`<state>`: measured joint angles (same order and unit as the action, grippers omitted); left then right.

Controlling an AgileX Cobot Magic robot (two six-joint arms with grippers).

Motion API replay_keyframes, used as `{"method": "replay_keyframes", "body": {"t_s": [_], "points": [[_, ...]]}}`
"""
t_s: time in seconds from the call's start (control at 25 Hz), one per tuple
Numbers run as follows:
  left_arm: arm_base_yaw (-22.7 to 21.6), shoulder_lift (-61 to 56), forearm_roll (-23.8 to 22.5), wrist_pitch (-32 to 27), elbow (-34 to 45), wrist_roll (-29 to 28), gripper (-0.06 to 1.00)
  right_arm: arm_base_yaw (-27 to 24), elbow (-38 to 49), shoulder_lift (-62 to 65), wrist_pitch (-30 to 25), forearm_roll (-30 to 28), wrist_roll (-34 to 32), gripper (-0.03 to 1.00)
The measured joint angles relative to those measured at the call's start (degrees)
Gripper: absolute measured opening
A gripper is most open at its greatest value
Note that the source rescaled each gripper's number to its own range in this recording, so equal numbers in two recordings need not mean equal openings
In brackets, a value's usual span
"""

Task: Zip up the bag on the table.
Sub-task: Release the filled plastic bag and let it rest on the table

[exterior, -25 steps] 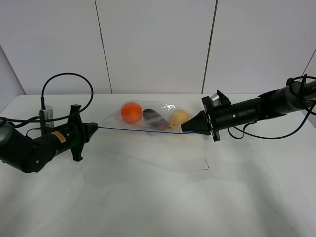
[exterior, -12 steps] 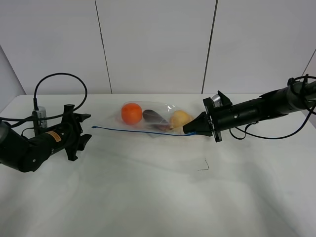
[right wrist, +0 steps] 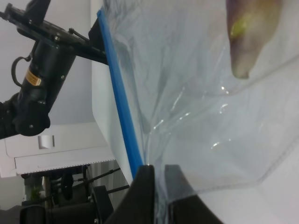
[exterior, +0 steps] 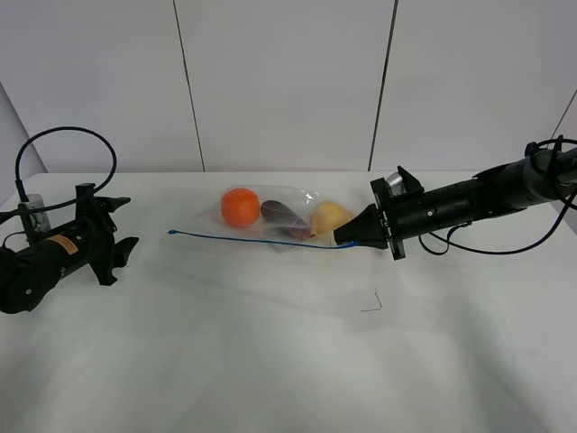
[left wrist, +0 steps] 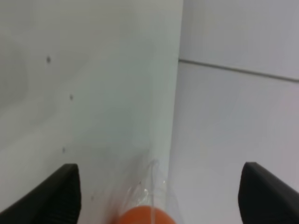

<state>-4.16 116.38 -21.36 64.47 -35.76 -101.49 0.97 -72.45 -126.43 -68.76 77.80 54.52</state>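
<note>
The clear bag (exterior: 287,219) lies on the white table (exterior: 270,361) with an orange (exterior: 240,207), an eggplant (exterior: 280,215) and a pear (exterior: 328,216) inside. Its blue strip (exterior: 252,239) runs along the near side, and the strip's left end sticks out free above the table. My right gripper (exterior: 345,239) is shut on the strip's right end; the right wrist view shows the strip (right wrist: 119,102) running into the closed fingers (right wrist: 145,191). My left gripper (exterior: 122,224) is open and empty, well left of the bag. The left wrist view shows its gripper (left wrist: 163,191) open, with the orange (left wrist: 145,216) between the tips.
A small dark mark (exterior: 371,303) sits on the table in front of the bag. Cables loop behind both arms, at the left (exterior: 63,144) and at the far right (exterior: 505,248). A panelled wall (exterior: 288,81) stands behind the table.
My left gripper has let go of the strip's left end, opened and drawn back to the left. The strip's left end has stayed at about the same height. The right gripper has stayed put.
</note>
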Motion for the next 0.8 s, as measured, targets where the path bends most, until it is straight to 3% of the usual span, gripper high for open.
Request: {"method": "replay_keyframes", "body": {"t_s": [0.56,0.8], "points": [[-0.34,0.00,-0.61,0.51,-0.29,-3.99,0.99,0.00,0.00,0.00,0.00,0.00,-0.26,0.00],[-0.34,0.00,-7.29,-2.46,-4.69,-6.97,0.98,0.00,0.00,0.00,-0.04,0.00,-0.42,0.00]]}}
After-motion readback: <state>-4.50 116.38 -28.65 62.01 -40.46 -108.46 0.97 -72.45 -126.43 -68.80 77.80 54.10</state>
